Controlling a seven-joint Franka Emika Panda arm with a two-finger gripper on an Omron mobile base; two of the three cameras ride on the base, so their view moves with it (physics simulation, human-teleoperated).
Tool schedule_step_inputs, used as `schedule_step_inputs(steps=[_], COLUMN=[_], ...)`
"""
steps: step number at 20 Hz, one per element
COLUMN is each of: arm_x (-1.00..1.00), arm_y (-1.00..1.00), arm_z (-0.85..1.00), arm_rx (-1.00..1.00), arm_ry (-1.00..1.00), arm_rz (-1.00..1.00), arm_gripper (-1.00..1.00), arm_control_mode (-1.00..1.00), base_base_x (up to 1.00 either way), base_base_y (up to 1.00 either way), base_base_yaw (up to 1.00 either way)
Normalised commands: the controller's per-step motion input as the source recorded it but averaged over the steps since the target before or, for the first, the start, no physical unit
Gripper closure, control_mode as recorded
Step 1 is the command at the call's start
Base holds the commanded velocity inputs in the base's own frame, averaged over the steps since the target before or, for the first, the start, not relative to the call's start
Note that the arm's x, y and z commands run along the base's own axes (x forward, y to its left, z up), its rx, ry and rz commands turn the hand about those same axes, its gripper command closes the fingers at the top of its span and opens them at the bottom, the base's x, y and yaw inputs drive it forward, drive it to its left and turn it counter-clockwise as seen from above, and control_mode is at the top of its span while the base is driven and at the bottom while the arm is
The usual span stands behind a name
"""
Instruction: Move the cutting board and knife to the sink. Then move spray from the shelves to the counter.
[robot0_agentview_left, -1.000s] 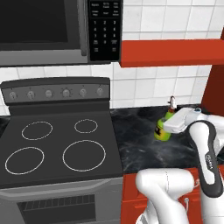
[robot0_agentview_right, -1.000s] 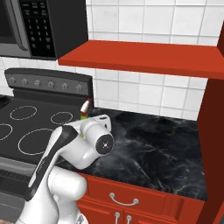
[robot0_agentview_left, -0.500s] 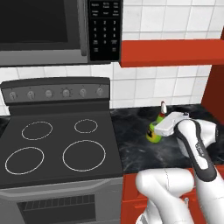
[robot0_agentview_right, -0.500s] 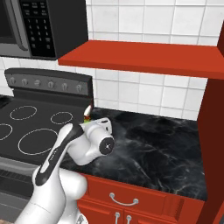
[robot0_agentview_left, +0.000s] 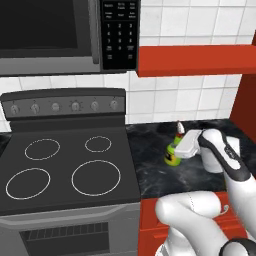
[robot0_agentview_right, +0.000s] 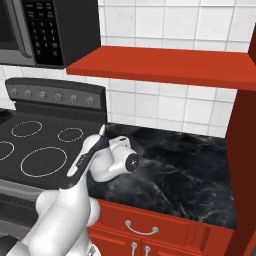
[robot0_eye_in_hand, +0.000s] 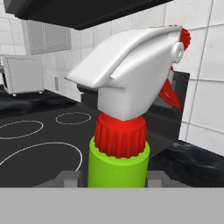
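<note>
Moved: since a second ago the arm has carried the spray (robot0_agentview_left: 172, 154) leftward and lower, staying on the stove (robot0_agentview_left: 65, 170) side of the counter (robot0_agentview_left: 195, 172).
Gripper: the gripper (robot0_agentview_left: 186, 145) is at the bottle's neck, its white hand turned sideways; the jaws stand partly open and closed around the green neck, fingertips (robot0_eye_in_hand: 65, 178) showing grey on either side of it in the hand view.
Spray: upright bottle, glossy lime-green body with a small dark label, ribbed red collar (robot0_eye_in_hand: 120, 135), smooth angular white trigger head with a red tip. Its base sits at or just above the counter; I cannot tell whether it touches.
Counter: black marble pattern with white veins, flat and polished, over red cabinet fronts with silver handles (robot0_agentview_right: 141, 229).
Shelf: thick flat red slab (robot0_agentview_right: 165, 65) jutting from the white-tiled wall, above the counter.
Stove: matte black top with four thin white rings, just left of the bottle; a row of grey knobs along its back panel.
Microwave: dark box (robot0_agentview_left: 67, 35) with a keypad, hung over the stove.
</note>
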Motion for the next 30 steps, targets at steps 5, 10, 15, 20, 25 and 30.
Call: schedule_step_inputs(steps=[5,10,15,20,25,30], arm_x=[0.19,0.18,0.16,0.20,0.24,0.19], arm_y=[0.00,0.00,0.00,0.00,0.03,0.03], arm_z=[-0.24,-0.19,-0.20,-0.19,-0.15,-0.19], arm_rx=[-0.02,0.00,-0.01,-0.04,-0.06,-0.03], arm_ry=[-0.01,-0.02,-0.02,0.00,0.00,0.01], arm_rz=[0.09,0.05,0.03,0.02,0.00,0.00], arm_gripper=[1.00,1.00,1.00,1.00,1.00,1.00], arm_control_mode=[-1.00,-1.00,-1.00,-1.00,-1.00,-1.00], base_base_x=[0.00,0.00,0.00,0.00,0.00,0.00], base_base_y=[0.00,0.00,0.00,0.00,0.00,0.00], base_base_yaw=[0.00,0.00,0.00,0.00,0.00,0.00])
